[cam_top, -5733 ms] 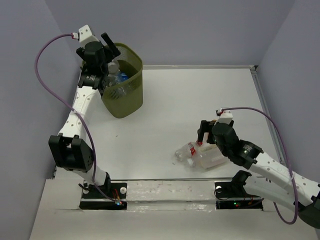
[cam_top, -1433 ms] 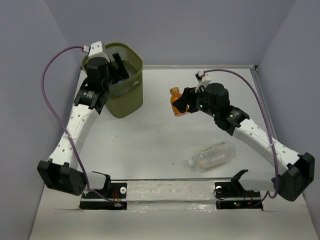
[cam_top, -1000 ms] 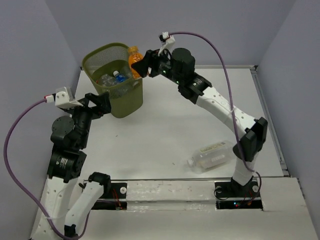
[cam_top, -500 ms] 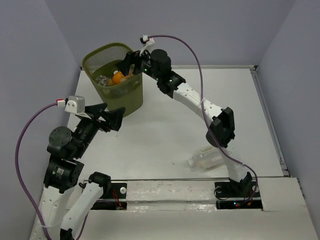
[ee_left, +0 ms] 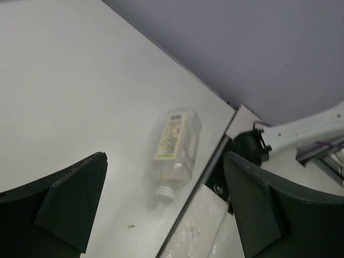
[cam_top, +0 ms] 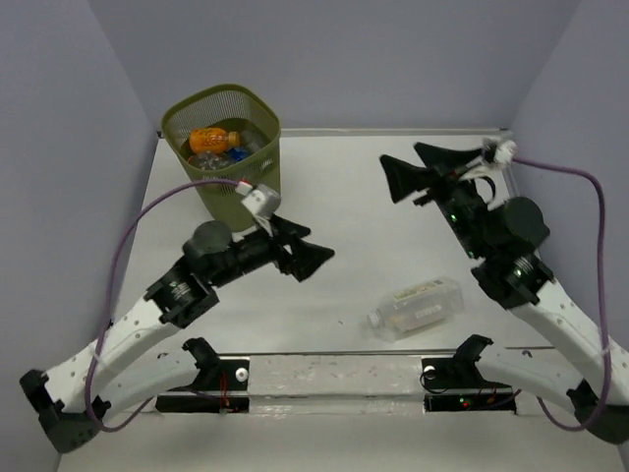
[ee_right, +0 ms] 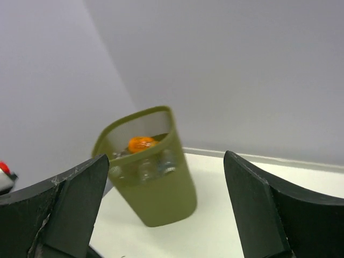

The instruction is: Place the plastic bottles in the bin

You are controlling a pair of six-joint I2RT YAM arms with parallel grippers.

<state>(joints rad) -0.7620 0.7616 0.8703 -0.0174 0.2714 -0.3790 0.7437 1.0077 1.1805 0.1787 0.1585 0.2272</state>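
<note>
The olive-green mesh bin [cam_top: 243, 192] stands at the back left; it also shows in the right wrist view [ee_right: 161, 188]. The small orange bottle [cam_top: 211, 139] lies on top of several clear bottles inside it, also visible in the right wrist view [ee_right: 141, 143]. The large squarish clear bottle [cam_top: 420, 305] lies on its side near the front edge, seen in the left wrist view [ee_left: 175, 147]. My left gripper [cam_top: 307, 251] is open and empty over the table's middle, pointing toward that bottle. My right gripper [cam_top: 421, 167] is open and empty, raised at the back right, facing the bin.
Purple-grey walls enclose the white table [cam_top: 373, 226]. A raised metal strip with both arm bases [cam_top: 334, 379] runs along the front edge, just in front of the large bottle.
My right gripper has let the orange bottle go into the bin and swung away to the back right. My left arm has swung from the back left to the table's middle.
</note>
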